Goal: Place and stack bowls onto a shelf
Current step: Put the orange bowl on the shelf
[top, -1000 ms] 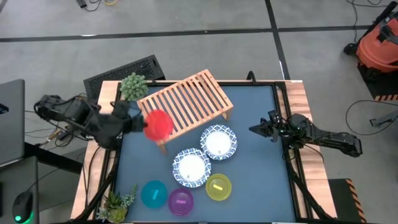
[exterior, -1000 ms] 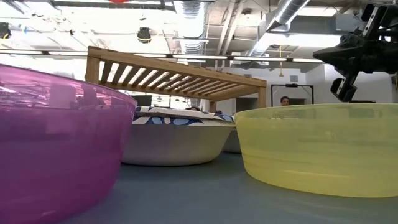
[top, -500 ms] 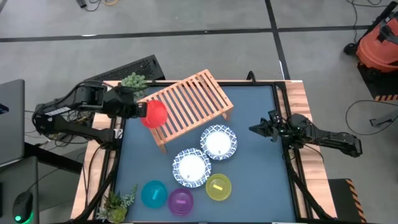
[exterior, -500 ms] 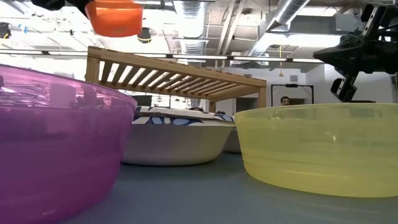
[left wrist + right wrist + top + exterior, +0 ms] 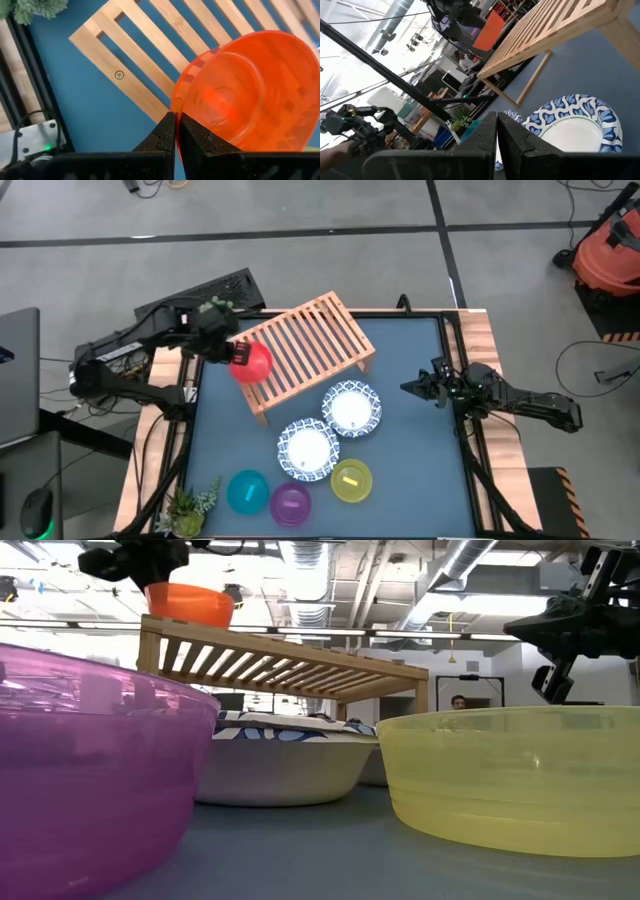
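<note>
Red plastic showed at the left end of the shelf [image 5: 305,348]: the red bowl [image 5: 250,363] hung there in the left gripper [image 5: 222,350], whose fingers were clamped on its rim. In the left wrist view the two dark fingers [image 5: 165,135] met tightly at the bowl's edge, with the wooden slats and the blue tabletop [image 5: 80,110] beneath. From the low view the bowl [image 5: 188,604] sat just above the near corner of the rack [image 5: 280,660], upright, though whether it touched the slats could not be told.

Compared with a second before, the bowl had travelled. Then it was high over the shelf's left end; half a second before, it was lower, by the shelf's left edge; now it was lower still and over the slats. The left arm had stretched out from the table's left side to reach it.

The right gripper [image 5: 412,388] waited at the right side of the tabletop [image 5: 410,470], fingers together, unchanged. The two white bowls with blue rims [image 5: 351,409] [image 5: 307,450] lay in front of the shelf, touching, and the cyan bowl [image 5: 247,491], purple bowl [image 5: 291,504] and yellow bowl [image 5: 351,482] stayed in a row near the front edge, none of them moved.
</note>
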`<state>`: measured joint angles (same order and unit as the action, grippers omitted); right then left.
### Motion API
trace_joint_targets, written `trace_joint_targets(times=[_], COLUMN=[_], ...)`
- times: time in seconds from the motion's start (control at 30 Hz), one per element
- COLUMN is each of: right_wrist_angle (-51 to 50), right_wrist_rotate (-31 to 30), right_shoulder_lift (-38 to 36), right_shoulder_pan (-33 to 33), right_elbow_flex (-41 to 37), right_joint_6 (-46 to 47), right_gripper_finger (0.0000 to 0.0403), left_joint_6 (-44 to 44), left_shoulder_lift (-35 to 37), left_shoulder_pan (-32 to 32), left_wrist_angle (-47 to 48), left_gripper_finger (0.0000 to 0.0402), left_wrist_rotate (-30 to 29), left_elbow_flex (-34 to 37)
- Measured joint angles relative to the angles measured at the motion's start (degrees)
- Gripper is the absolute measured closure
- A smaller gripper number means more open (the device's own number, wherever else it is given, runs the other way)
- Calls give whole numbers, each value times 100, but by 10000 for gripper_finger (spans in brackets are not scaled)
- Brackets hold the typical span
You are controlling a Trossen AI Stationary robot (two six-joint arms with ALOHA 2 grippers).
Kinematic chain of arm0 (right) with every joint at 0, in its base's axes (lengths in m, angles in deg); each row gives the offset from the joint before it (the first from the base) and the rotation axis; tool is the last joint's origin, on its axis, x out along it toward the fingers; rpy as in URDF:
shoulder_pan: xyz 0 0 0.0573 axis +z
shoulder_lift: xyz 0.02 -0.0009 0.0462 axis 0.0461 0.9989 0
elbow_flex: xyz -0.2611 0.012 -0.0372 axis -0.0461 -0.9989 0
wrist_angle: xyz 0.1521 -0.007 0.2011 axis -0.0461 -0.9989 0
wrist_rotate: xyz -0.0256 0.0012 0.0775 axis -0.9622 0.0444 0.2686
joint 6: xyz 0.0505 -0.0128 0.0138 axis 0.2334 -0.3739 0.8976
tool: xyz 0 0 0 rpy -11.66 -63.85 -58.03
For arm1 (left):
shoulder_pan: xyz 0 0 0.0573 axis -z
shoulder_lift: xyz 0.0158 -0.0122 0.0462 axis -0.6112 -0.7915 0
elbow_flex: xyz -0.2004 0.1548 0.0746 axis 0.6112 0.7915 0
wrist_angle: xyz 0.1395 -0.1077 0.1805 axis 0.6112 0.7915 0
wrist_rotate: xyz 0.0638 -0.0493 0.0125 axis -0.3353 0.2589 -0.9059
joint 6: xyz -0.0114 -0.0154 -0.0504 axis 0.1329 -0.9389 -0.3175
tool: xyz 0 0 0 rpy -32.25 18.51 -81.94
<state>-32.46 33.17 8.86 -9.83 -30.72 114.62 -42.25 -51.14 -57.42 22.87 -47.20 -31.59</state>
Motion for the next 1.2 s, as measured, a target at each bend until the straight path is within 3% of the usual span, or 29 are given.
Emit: trace_joint_targets(times=[0.5, 0.83, 1.2], right_wrist_angle=[-2, -5, -24], right_wrist_rotate=[2, -12, -127], right_shoulder_lift=[0, 0, -2], right_shoulder_pan=[0, 0, 0], right_elbow_flex=[0, 0, 0], right_joint_6=[-92, -112, -105], right_gripper_finger=[361, 361, 361], left_joint_6=[876, 912, 1443], left_shoulder_lift=[-192, -192, -394], left_shoulder_pan=[-671, -753, -752], left_wrist_angle=[-120, -127, -162], left_gripper_finger=[401, 400, 314], left_wrist_rotate=[113, 177, 276], left_elbow_flex=[2, 4, 11])
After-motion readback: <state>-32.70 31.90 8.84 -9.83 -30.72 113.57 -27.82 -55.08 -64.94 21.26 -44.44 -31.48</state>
